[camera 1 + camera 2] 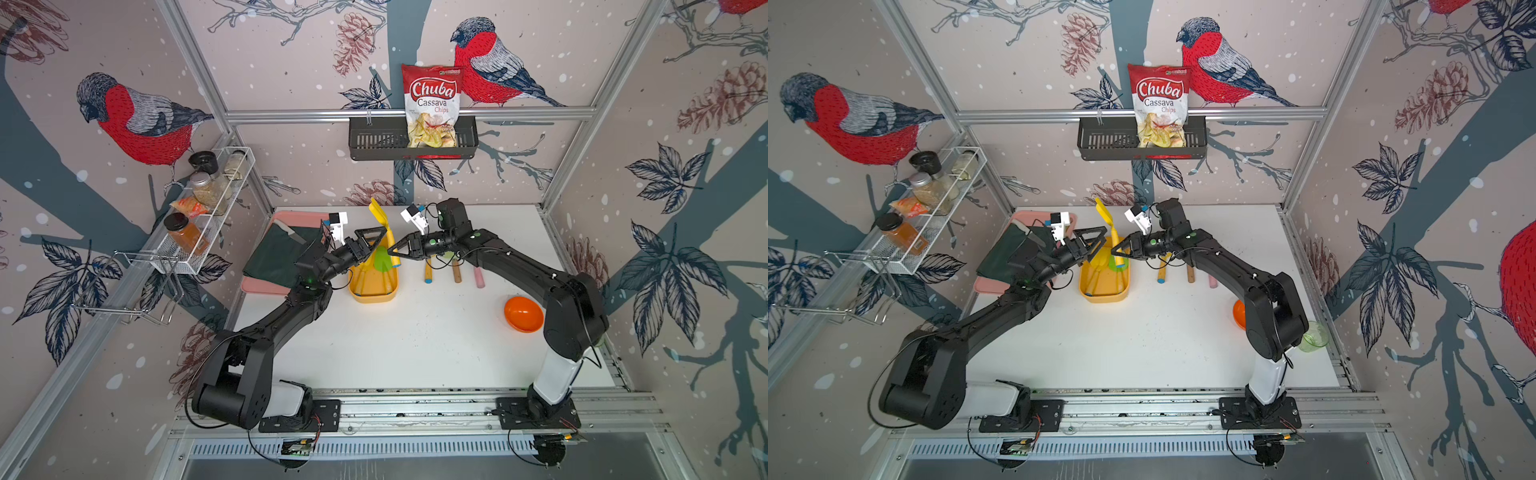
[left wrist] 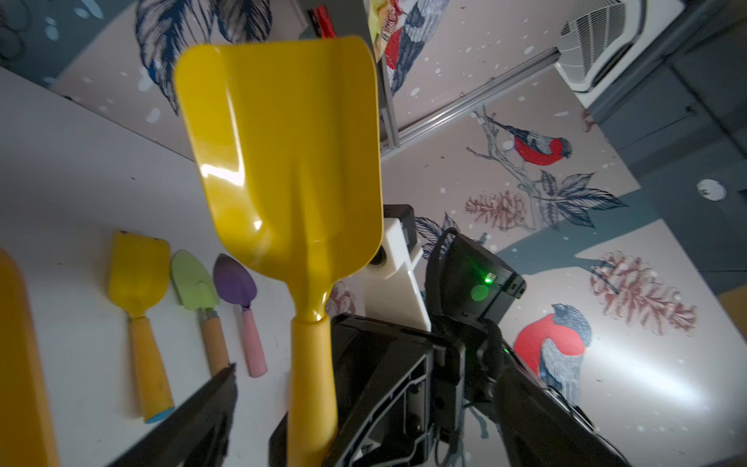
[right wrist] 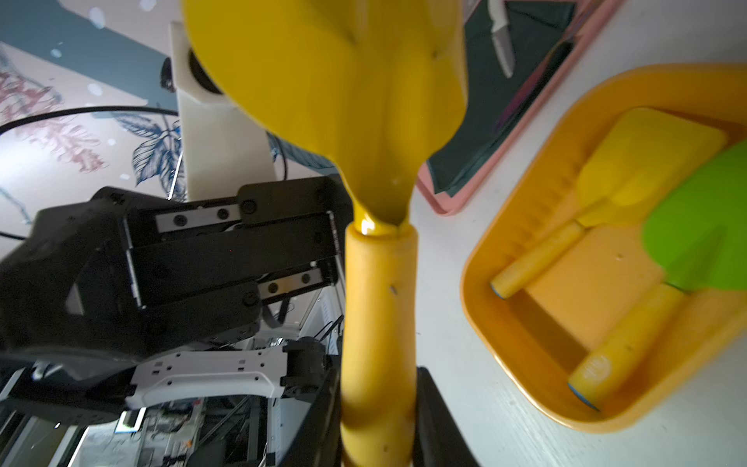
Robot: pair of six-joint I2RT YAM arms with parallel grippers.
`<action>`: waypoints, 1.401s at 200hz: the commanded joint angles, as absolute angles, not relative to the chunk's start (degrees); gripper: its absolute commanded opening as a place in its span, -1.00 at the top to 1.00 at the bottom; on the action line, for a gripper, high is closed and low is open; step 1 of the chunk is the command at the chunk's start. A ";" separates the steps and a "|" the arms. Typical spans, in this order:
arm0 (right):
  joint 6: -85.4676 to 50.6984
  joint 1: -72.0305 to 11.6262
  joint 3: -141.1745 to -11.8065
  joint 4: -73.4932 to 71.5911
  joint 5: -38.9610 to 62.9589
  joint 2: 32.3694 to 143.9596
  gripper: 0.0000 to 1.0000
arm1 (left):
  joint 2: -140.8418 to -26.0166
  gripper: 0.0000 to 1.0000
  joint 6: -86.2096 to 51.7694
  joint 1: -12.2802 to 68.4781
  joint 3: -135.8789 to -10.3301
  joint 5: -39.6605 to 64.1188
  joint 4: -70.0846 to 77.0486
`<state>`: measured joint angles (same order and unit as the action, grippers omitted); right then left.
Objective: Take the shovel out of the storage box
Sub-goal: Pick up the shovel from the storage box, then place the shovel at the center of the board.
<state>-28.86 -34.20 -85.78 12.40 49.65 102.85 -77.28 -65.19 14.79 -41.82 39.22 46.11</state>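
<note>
Yellow toy shovel [image 1: 379, 216] stood nearly upright, blade up, over the far end of the orange storage box [image 1: 372, 297], its handle clamped by the right gripper [image 1: 391, 250], while the left gripper [image 1: 379, 240] gaped wide just beside the handle.

White tabletop [image 1: 415, 353] here: pink tray [image 1: 253, 286] along its left edge, storage box [image 1: 374, 296] just beside it, then small yellow shovel [image 2: 139, 279], green shovel [image 2: 194, 283], purple shovel [image 2: 235, 283] side by side, orange bowl [image 1: 523, 313] towards the right.
</note>
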 commanded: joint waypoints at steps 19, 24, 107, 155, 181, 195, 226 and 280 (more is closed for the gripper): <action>-16.06 -30.18 -89.45 41.06 9.80 97.43 0.72 | -73.75 -0.98 -45.26 14.59 -49.63 26.54 12.77; -15.41 -29.15 -88.59 42.47 6.54 96.74 0.73 | -73.78 -0.98 -44.07 14.55 -50.24 25.67 10.73; -8.27 -3.60 -76.56 42.38 -4.87 96.06 0.66 | -77.34 -0.97 -39.24 14.93 -52.96 25.44 5.50; -4.23 -3.32 -75.58 39.45 -7.41 101.38 0.74 | -80.60 -0.98 -37.80 14.89 -52.82 26.11 5.62; -3.44 -4.07 -78.01 39.83 -6.43 105.12 0.74 | -81.13 -0.98 -36.54 14.89 -52.56 25.52 4.54; -2.84 -4.63 -78.05 38.75 -5.77 105.69 0.74 | -81.12 -0.98 -35.79 14.85 -52.43 24.99 3.69; -2.41 -5.45 -79.39 39.46 -4.82 108.51 0.73 | -81.63 -0.97 -35.94 14.83 -51.86 25.41 4.27; -1.93 -5.19 -77.40 38.33 -4.39 110.76 0.70 | -81.47 -0.98 -35.76 14.82 -51.68 25.20 4.06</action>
<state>-2.92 -5.17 -77.93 39.31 -4.56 110.37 -81.62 -37.06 14.81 -51.72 25.34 4.01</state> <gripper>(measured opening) 0.283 0.988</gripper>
